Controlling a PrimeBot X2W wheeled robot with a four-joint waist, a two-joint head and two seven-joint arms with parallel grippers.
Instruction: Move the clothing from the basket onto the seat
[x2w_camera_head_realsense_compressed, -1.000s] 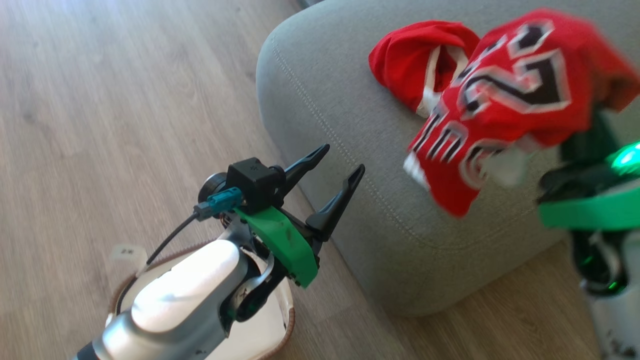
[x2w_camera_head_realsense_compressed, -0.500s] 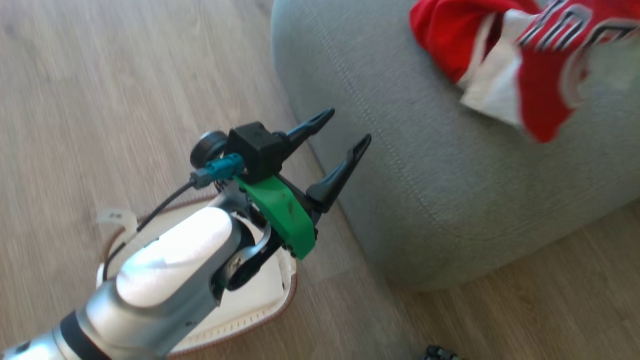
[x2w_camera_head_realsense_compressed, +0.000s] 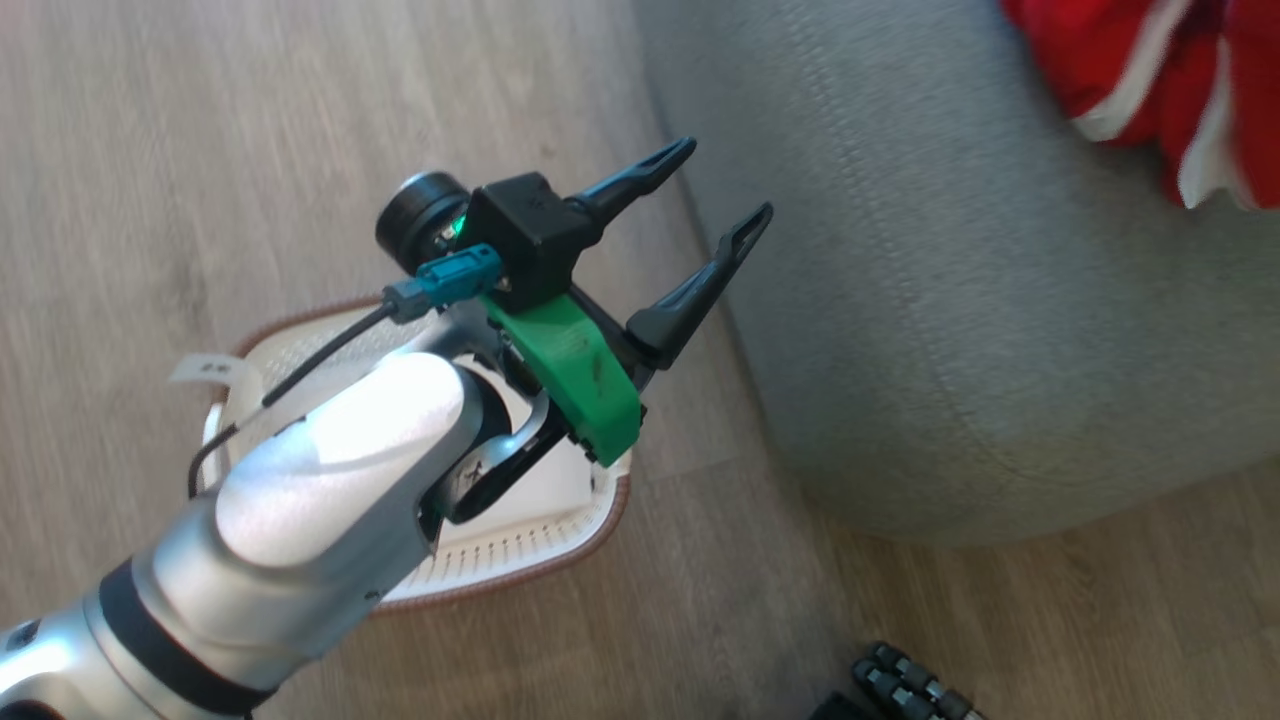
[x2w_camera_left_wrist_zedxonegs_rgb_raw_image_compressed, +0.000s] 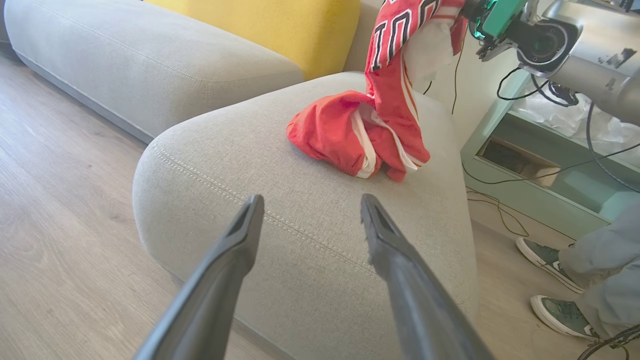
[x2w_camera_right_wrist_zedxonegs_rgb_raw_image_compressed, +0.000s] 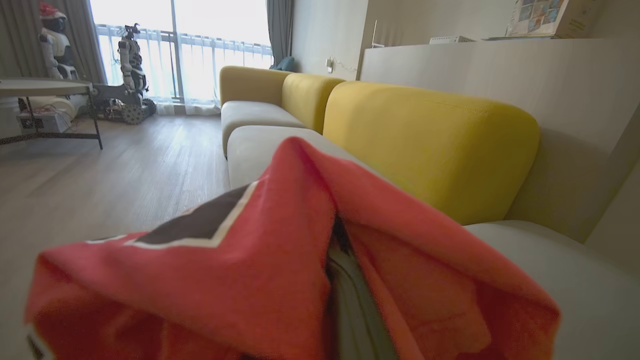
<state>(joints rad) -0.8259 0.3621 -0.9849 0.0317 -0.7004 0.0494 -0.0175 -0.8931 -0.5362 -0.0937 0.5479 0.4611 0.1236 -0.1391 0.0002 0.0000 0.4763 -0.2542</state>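
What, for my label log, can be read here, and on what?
The jersey: black-and-white letters, folded and cut off; no word reads.
The white tag by the basket: dark marks, too blurred.
The printed box: print too small.
So nothing can be quoted.

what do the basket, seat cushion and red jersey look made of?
Basket: white moulded plastic, seemingly, with rows of punched holes; brown woven-look rim. Seat: matte grey woven fabric, visible weave, double-stitched seam. Jersey: thin red cloth, possibly synthetic; hangs in limp folds.
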